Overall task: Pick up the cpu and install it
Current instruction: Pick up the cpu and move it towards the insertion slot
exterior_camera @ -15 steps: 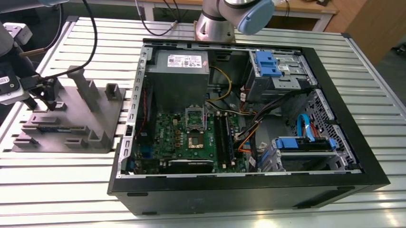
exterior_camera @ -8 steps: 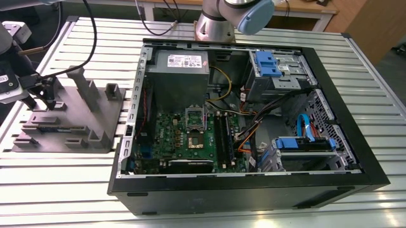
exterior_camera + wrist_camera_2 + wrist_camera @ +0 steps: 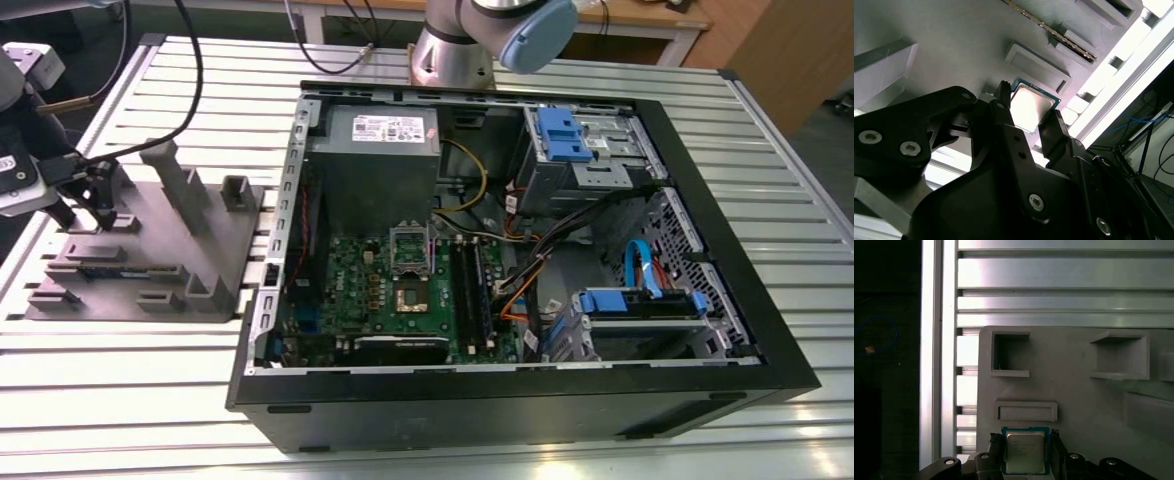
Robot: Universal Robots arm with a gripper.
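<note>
I'm at the pick-up step: my gripper (image 3: 1026, 439) straddles the cpu (image 3: 1025, 455) lying flat on the grey holder (image 3: 1079, 405), and it has most likely clamped it, though any lift still needs a firm, square hold.

shiny metal-topped cpu (image 3: 1025, 452), matt grey plastic holder (image 3: 1074, 390), ribbed brushed aluminium table (image 3: 1054, 275)

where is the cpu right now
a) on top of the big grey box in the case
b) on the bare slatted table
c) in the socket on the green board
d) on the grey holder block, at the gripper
d: in the first wrist view the cpu lies flat on the grey holder block, right at the gripper.
</note>
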